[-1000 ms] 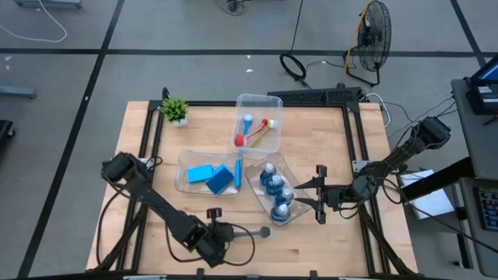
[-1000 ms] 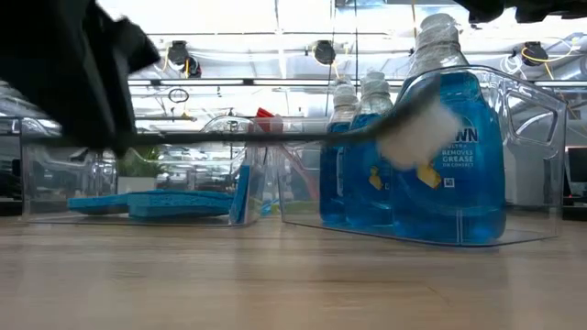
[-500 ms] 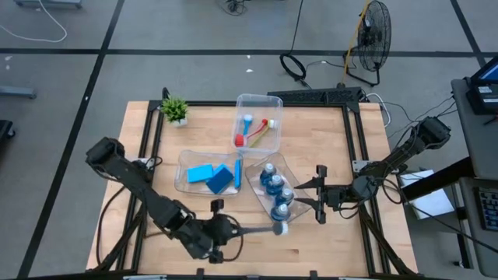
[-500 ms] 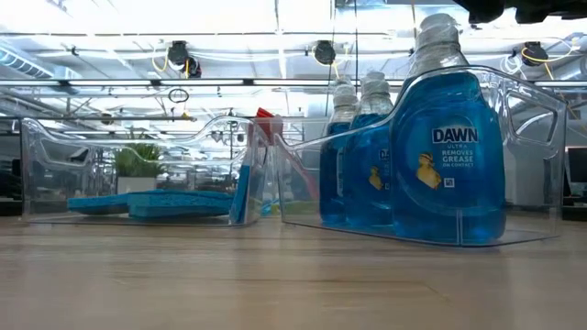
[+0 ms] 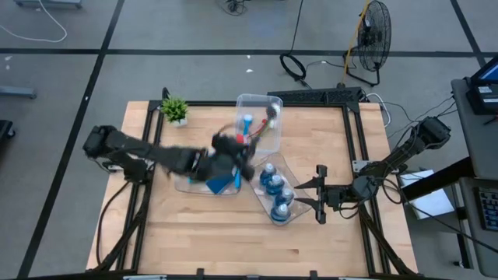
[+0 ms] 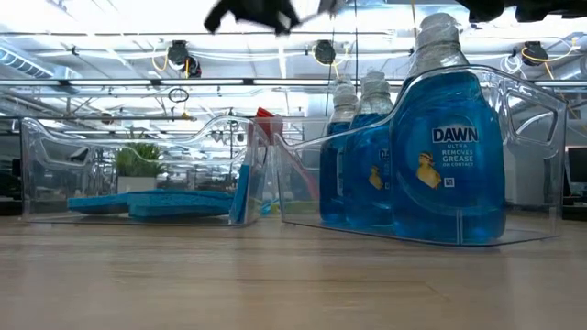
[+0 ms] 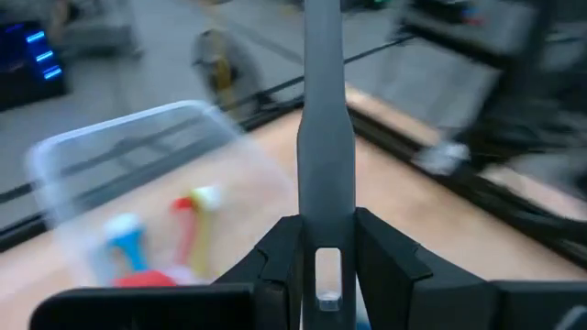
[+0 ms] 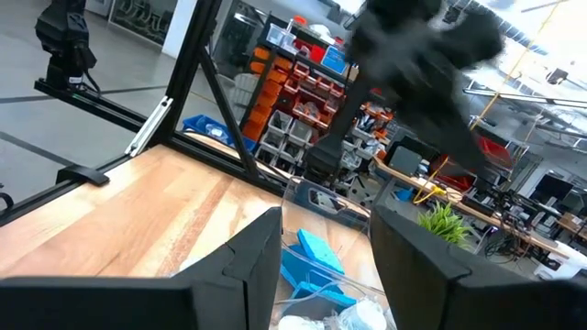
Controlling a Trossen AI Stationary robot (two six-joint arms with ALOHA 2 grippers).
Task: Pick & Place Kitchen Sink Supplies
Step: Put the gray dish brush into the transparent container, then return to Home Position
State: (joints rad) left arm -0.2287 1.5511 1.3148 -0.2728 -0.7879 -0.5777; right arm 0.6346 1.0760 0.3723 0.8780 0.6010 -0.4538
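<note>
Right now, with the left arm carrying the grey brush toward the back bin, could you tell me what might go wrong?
1. The dark-grey brush sticks far out of the left end effector, so its tip could strike the brush bin's rim and shift it.
2. The left arm is crossing high over the sponge bin.
3. The right end effector waits close beside the bottle bin.
</note>
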